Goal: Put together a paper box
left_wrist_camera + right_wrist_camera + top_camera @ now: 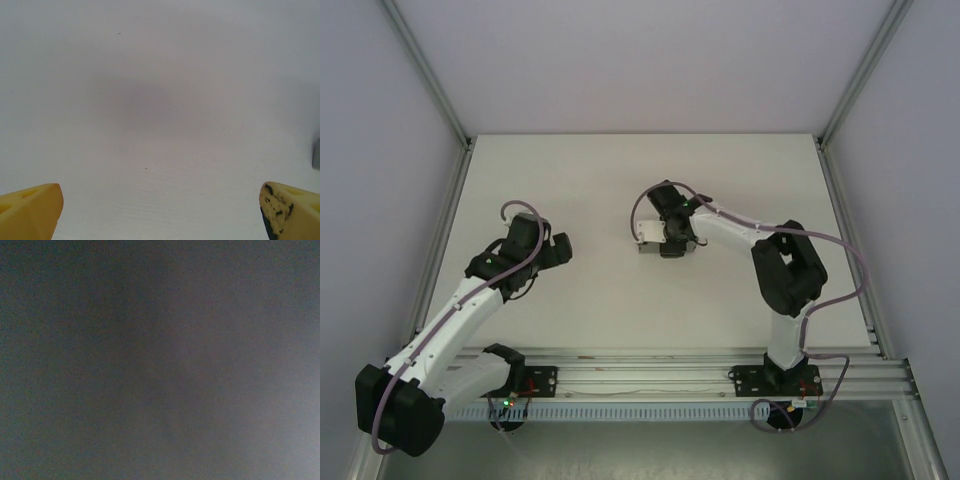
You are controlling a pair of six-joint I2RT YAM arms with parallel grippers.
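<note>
The paper box [647,238] is a small pale grey cardboard piece lying on the white table [620,180], just right of centre. My right gripper [672,243] is pressed down on the box's right part, and its jaws are hidden under the gripper head. A dark grey surface [160,360] lies right up against the right wrist camera, with no fingers to make out. My left gripper [558,250] hovers over bare table left of the box, well apart from it. Its yellow fingertips [30,210] stand wide apart with nothing between them.
Aluminium frame posts [845,95] and pale walls [380,150] close the table in on the left, right and back. A metal rail [640,375] carrying both arm bases runs along the near edge.
</note>
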